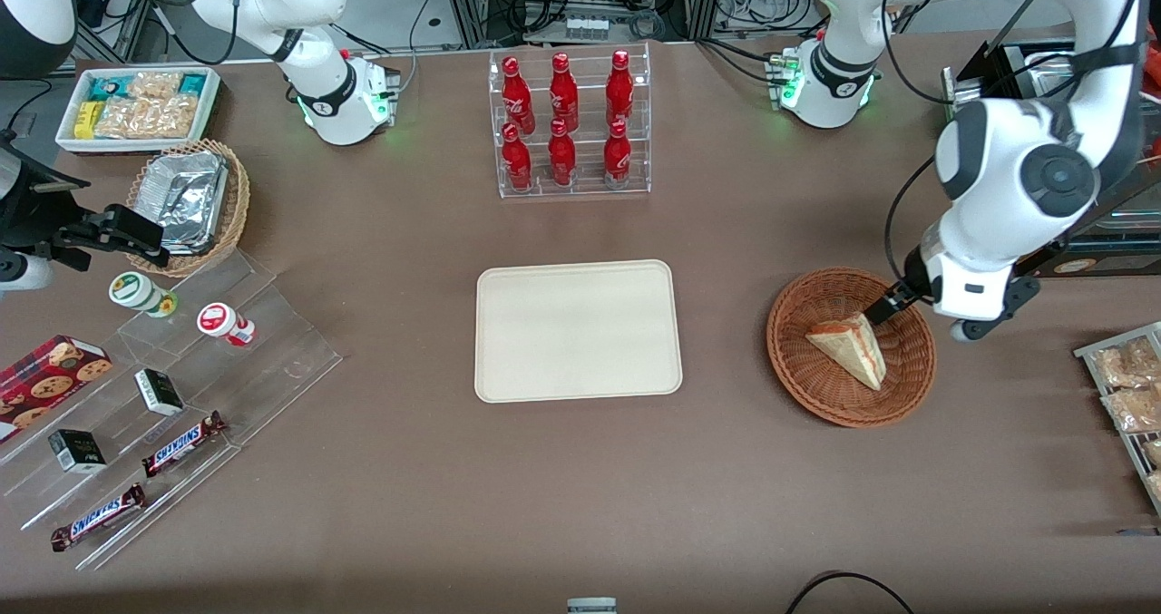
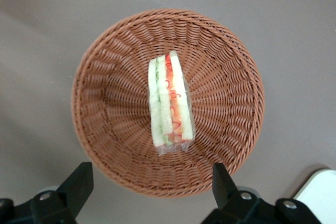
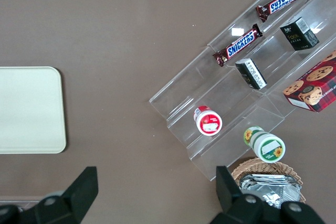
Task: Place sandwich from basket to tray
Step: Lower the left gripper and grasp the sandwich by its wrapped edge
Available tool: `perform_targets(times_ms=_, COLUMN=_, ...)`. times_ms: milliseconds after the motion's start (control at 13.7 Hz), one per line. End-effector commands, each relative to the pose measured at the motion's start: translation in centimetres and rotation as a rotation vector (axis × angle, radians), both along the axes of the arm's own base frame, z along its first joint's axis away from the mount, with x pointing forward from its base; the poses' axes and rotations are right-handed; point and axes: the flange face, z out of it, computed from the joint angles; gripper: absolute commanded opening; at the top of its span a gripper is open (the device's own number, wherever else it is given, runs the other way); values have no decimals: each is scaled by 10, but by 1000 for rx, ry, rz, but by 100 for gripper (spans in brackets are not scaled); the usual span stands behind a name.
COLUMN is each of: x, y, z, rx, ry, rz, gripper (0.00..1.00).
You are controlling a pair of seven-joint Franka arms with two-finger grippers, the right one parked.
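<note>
The sandwich (image 1: 848,346) (image 2: 169,100), a plastic-wrapped wedge of white bread with red and green filling, lies in the middle of the reddish-brown wicker basket (image 1: 789,360) (image 2: 105,77). My left gripper (image 1: 892,306) (image 2: 151,174) hangs open above the basket's rim, on the side toward the working arm's end of the table. Its fingers (image 2: 79,179) stand wide apart with nothing between them, clear of the sandwich. The cream tray (image 1: 577,331) (image 2: 321,192) (image 3: 29,109) lies bare at the table's middle, beside the basket.
A clear rack of red bottles (image 1: 569,124) stands farther from the front camera than the tray. A wire rack of snack bags (image 1: 1129,387) sits at the working arm's table edge. Toward the parked arm's end are an acrylic stand of snacks (image 1: 172,387), a tan foil basket (image 1: 190,201) and a white bin (image 1: 136,106).
</note>
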Motion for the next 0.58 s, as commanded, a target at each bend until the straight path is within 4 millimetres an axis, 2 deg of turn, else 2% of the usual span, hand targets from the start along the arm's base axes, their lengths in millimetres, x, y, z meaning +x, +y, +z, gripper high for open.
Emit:
perform_targets(times_ms=0, x=-5, y=-1, z=-27, rx=2, ry=-24, rz=27, gripper=100)
perform_targets(times_ms=219, x=2, y=-2, z=-52, rx=-5, ry=-34, rz=23, gripper=100)
perform_targets(times_ms=510, x=5, y=-2, z=-74, rx=-12, ry=-34, rz=26, gripper=100)
